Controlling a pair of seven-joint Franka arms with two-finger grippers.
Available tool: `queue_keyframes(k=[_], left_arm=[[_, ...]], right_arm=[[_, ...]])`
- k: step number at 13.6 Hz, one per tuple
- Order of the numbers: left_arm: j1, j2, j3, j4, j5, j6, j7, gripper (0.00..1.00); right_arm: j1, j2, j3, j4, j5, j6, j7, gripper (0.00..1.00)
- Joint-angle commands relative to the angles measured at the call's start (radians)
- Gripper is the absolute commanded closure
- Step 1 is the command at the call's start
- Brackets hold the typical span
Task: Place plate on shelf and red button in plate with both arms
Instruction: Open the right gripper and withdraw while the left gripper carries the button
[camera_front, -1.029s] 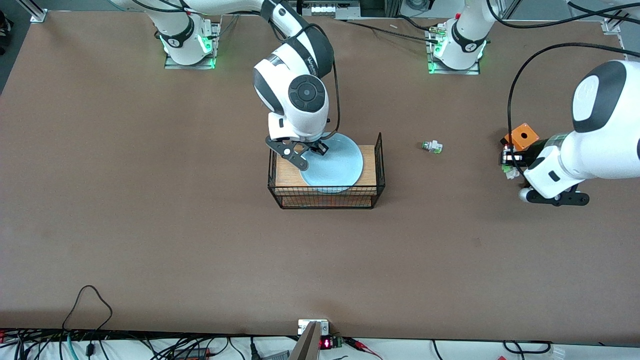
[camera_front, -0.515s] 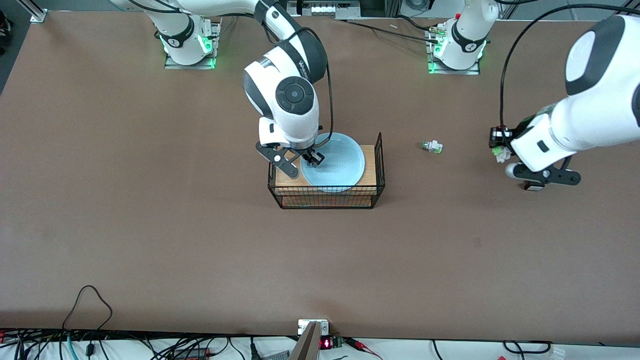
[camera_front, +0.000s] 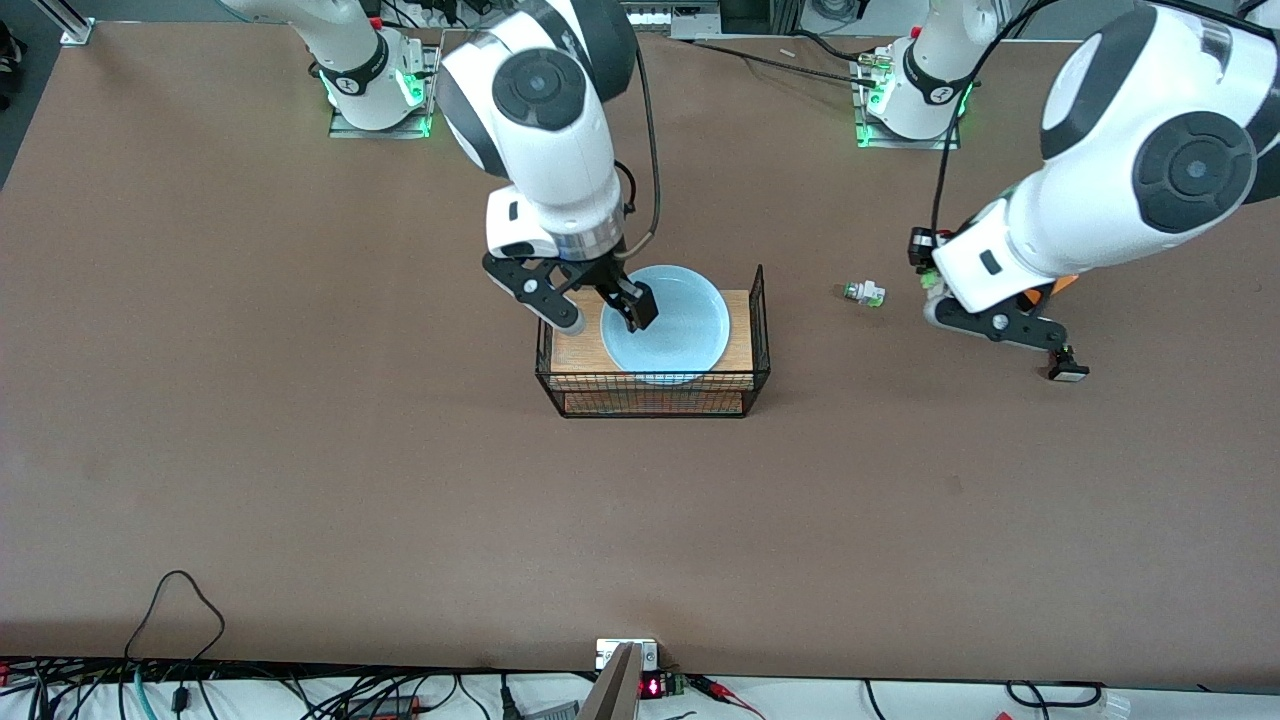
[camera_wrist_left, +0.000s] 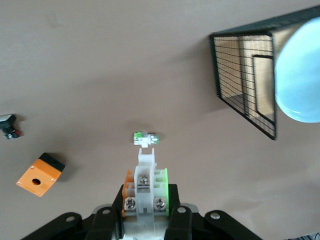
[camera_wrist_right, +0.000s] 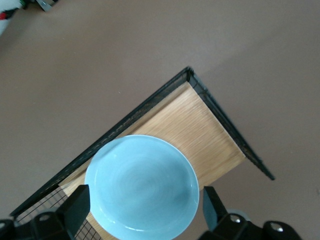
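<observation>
The right claw hangs spread wide over the plate, gripping nothing; the plate lies on the wooden shelf of the wire rack mid-bench. The left claw is clamped on the red button, up over the bench toward the left arm's end. No writing can be read.

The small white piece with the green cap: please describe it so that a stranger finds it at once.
Start at the wire basket holding the plate. Toward the left arm's end of the table, the small white piece with the green cap lies alone. The orange box and black-and-white button piece lie farther along.
</observation>
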Motion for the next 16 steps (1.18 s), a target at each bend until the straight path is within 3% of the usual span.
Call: queue_keyframes(k=[1,6,10,16], left_arm=[[-0.008,0.016,-0.085,-0.003,-0.013,0.008,-0.072,1.0],[-0.12,0.063,-0.103,0.0,-0.015,0.087,-0.238,1.0],[-0.211,0.138,-0.103,0.005,-0.015,0.216,-0.39,1.0],[-0.269,0.255,-0.097,0.012,-0.007,0.394,-0.493,1.0]], right_arm=[[-0.057,-0.068,-0.001,-0.003,-0.008,-0.115,-0.185,0.0],[-0.193,-0.15,-0.062,-0.003,-0.01,-0.245,-0.664,0.0],[-0.293,-0.151,-0.178,-0.005,-0.001,-0.331,-1.087,0.0],[-0.497,-0.141,-0.191,-0.005,0.008,-0.337,-1.347,0.0]])
